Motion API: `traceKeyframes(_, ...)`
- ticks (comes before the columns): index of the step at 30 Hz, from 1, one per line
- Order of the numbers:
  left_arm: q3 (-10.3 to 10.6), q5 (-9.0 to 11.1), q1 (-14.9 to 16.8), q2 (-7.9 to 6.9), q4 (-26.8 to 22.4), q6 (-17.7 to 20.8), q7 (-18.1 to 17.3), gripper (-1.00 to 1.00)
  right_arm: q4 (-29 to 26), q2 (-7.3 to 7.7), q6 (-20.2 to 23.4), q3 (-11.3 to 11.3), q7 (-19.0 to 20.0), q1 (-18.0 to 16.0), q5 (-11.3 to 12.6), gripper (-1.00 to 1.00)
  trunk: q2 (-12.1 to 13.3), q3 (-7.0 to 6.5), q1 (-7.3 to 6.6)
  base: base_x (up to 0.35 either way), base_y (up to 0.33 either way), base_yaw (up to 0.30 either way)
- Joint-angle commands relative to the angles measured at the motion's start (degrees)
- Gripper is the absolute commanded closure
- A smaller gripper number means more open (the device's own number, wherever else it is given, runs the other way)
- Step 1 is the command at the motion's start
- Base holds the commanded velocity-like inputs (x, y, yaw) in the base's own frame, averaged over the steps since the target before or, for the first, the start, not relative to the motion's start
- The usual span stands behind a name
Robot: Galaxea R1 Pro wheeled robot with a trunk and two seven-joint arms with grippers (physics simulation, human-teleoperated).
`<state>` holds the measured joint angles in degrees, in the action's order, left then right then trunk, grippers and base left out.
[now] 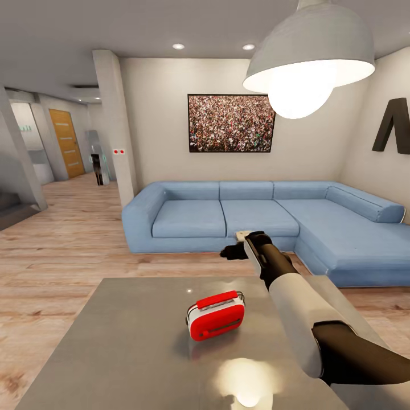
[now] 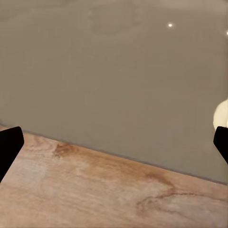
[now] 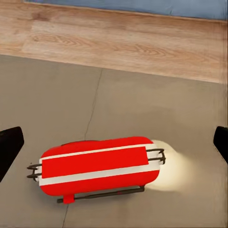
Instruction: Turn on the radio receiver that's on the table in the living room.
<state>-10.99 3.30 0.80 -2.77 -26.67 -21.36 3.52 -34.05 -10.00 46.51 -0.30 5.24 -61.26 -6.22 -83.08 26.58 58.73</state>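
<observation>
Clearly wide open, right tool (image 3: 114, 142) above radio receiver (image 3: 97, 166), apart

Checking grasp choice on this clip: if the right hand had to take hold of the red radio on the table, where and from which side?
Probably from above. The radio receiver lies alone on the table, with the right hand open above it, its fingertips spread wider than the body. Closing across the narrow red body, mid-length between the thin end handles, looks steadier than pinching a handle.
</observation>
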Motion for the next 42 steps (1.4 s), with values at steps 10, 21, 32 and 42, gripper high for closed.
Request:
traceKeyframes(10, 0.0, 0.0, 0.0, -0.04, 0.0, 0.1, -0.1, -1.0, 0.0, 0.0, -1.2, 0.0, -0.3, 0.0, 0.0, -1.0, 0.0, 0.0, 0.0, 0.0, 0.17, 0.0)
traceKeyframes(21, 0.0, 0.0, 0.0, -0.04, 0.0, 0.1, -0.1, -1.0, 0.0, 0.0, -1.2, 0.0, -0.4, 0.0, 0.1, -1.0, 0.0, 0.0, 0.0, 0.0, 0.23, 0.0)
traceKeyframes(32, 0.0, 0.0, 0.0, 0.05, 0.0, 0.1, -0.1, -1.0, 0.7, 0.0, -10.3, -26.6, -13.5, 0.0, 0.3, -1.0, 0.0, 0.0, 0.0, 0.0, 0.011, 0.0)
traceKeyframes(42, 0.0, 0.0, 0.0, 0.05, 0.0, 0.1, -0.1, -1.0, 0.9, 0.0, -12.4, -29.2, -15.5, 0.0, 0.5, -1.0, 0.0, 0.0, 0.0, 0.0, 0.0, 0.0)
